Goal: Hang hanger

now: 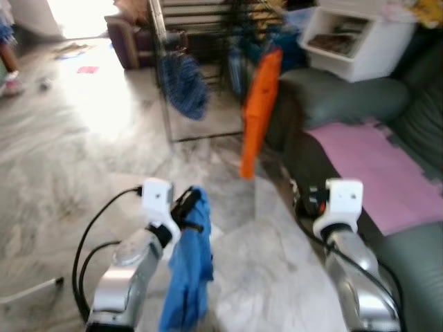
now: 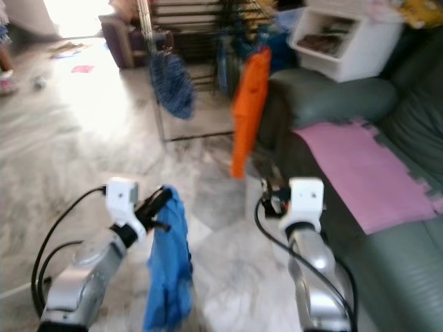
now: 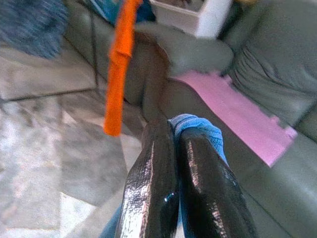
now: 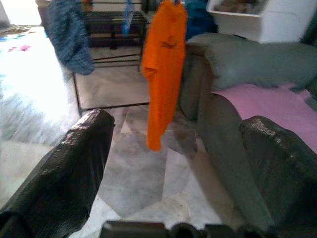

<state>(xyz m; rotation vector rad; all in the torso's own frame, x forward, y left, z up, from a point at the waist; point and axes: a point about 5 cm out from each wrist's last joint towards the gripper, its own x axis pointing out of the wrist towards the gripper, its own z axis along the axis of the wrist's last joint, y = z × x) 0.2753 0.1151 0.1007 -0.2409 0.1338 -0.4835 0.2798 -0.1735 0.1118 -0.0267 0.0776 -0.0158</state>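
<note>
**Inspector:** Left gripper [image 1: 188, 206] — condition?

**Assistant:** Fingers [image 3: 153, 183] pressed together, clenched on a blue garment [image 1: 188, 273]; the cloth bunches over the fingertips in the left wrist view and hangs down beside the left arm in the head views; whether a hanger sits inside the cloth cannot be told.

**Inspector:** Right gripper [image 4: 181, 163]?

**Assistant:** Released; its two black fingers [image 4: 74, 168] stand wide apart with nothing between them; the arm is raised in front of the body, just beside the sofa.

**Inspector:** Beyond the grippers?

**Assistant:** Marble floor [image 1: 97, 138] directly ahead; farther on, a metal drying rack [image 1: 166, 69] — an orange shirt [image 1: 257, 114] hangs from it, long and narrow, close to the arm of the sofa; a dark blue knitted item [image 1: 183, 83] hangs on the rack's left side, apart from the shirt.

**Inspector:** Right side of the scene?

**Assistant:** A grey-green sofa [image 1: 346, 97]; a pink mat [image 1: 377, 169] lies on its seat; a white box [image 1: 346, 38] rests above the sofa arm, contents blurred.

**Inspector:** Anything else?

**Assistant:** A person's foot [image 1: 8, 79] at the far left edge; small scattered items on the bright floor near it, too blurred to identify.
</note>
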